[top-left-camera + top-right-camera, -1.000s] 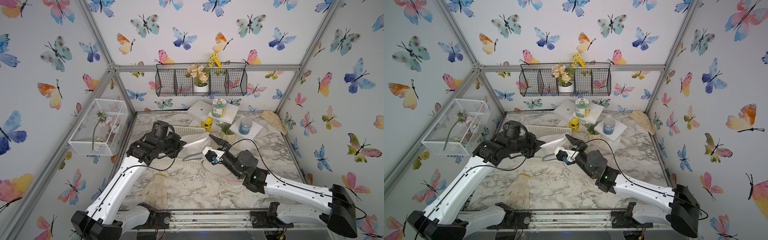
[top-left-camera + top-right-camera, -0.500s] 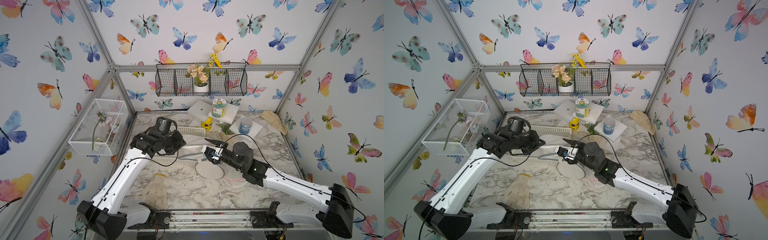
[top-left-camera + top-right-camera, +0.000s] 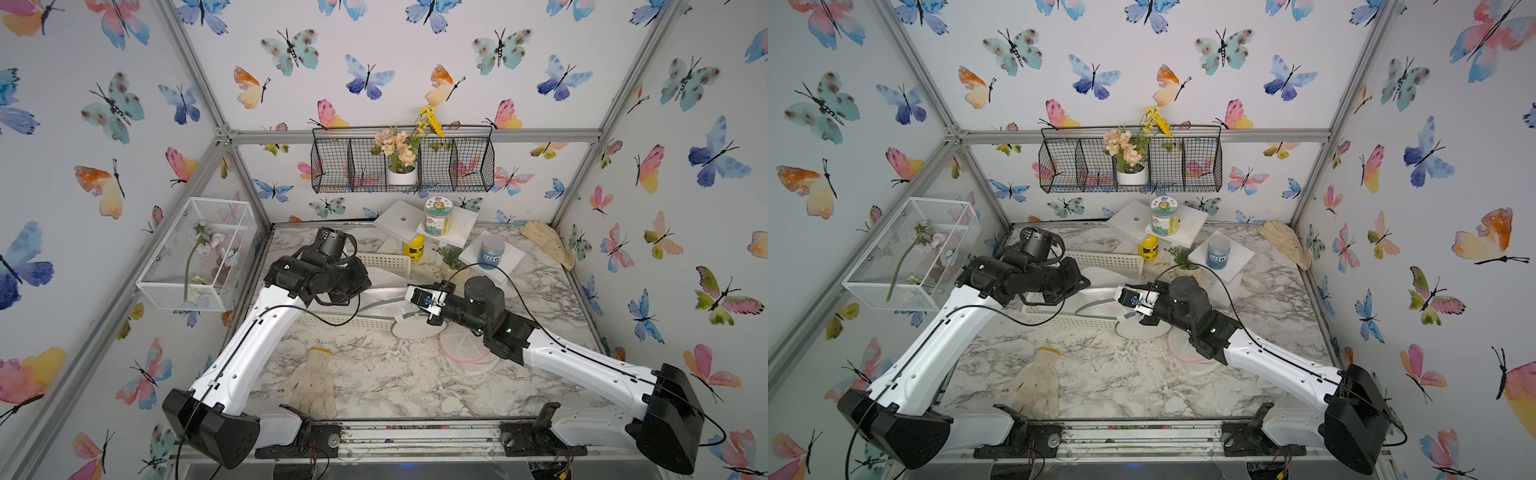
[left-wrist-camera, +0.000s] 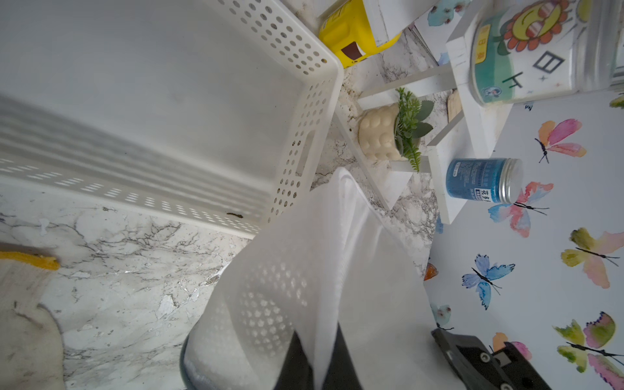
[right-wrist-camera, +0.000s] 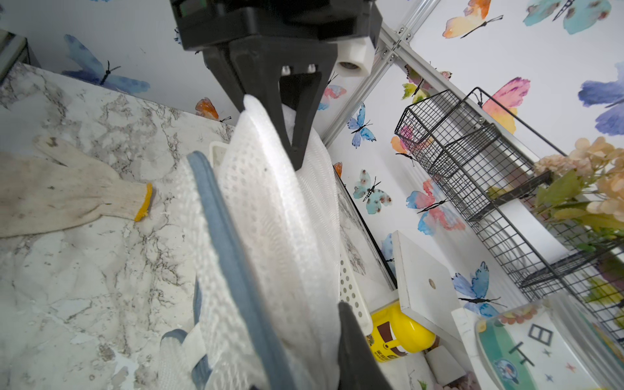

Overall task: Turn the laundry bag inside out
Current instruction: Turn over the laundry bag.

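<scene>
Mesh laundry bag (image 5: pixel 270 219) stretched between both arms beside basket (image 4: pixel 304 141). One fold pinched tight in left gripper (image 5: pixel 296 158). The right gripper (image 3: pixel 411 300) lies against the fabric; I cannot tell whether it's clamped.

The laundry bag (image 3: pixel 384 296) is above the right end of the basket (image 3: pixel 384 261), which sits at the back left of the surface (image 3: pixel 374 374). The near glove (image 3: pixel 311 384) lies before the basket by the front edge. The far glove (image 3: pixel 548 243) lies in the back right corner.
</scene>
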{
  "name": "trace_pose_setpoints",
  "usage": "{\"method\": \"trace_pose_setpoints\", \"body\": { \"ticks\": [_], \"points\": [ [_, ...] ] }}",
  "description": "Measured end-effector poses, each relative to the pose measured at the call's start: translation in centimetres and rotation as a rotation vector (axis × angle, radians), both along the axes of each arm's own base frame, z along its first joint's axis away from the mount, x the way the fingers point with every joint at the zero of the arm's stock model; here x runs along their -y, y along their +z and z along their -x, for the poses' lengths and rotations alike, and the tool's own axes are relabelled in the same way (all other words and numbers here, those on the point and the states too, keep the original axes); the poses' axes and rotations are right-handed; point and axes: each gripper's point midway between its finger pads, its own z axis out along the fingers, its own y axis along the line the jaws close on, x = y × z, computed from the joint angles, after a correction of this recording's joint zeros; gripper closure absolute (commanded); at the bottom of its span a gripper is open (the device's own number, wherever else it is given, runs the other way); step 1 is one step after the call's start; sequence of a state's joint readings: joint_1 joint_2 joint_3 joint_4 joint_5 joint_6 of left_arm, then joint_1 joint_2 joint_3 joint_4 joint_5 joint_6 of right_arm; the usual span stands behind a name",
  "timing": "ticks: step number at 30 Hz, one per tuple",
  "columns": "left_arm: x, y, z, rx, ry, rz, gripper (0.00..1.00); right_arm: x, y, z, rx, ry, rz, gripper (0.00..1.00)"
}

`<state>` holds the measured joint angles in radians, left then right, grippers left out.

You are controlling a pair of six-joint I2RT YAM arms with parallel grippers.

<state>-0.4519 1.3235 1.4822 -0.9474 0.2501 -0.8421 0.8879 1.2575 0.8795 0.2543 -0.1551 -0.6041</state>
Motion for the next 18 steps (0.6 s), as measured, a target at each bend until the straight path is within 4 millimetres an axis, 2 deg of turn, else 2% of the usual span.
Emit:
{"method": "trace_pose_setpoints", "body": {
  "ticks": [1, 4, 6, 8, 12, 15, 18],
  "points": [
    [-0.1, 0.4, -0.3, 0.018, 0.005, -0.002, 0.52, 0.0, -0.1, 0.1, -0.011, 0.006, -0.001, 0.97],
    [-0.8, 1.9, -1.5, 0.113, 0.050, -0.018, 0.18, -0.2, -0.3, 0.4, -0.046, 0.021, -0.012, 0.97],
    [-1.7, 3.7, -2.2, 0.216, 0.099, -0.017, 0.03, -0.2, -0.3, 0.5, -0.082, 0.016, -0.024, 0.97],
    [-3.0, 5.9, -2.4, 0.365, 0.152, -0.011, 0.02, -0.1, -0.1, 0.4, -0.129, 0.000, -0.039, 0.97],
    [-5.2, 10.3, -0.8, 0.689, 0.156, -0.008, 0.05, -0.1, 0.5, 0.3, -0.216, -0.025, -0.066, 0.97],
    [-5.4, 12.3, 1.2, 0.930, 0.048, -0.065, 0.07, 0.1, 0.6, 0.4, -0.277, -0.040, -0.066, 0.97],
    [-4.4, 12.9, 2.9, 1.106, -0.140, -0.181, 0.07, 0.3, 0.7, 0.6, -0.322, -0.050, -0.054, 0.97]
  ]
}}
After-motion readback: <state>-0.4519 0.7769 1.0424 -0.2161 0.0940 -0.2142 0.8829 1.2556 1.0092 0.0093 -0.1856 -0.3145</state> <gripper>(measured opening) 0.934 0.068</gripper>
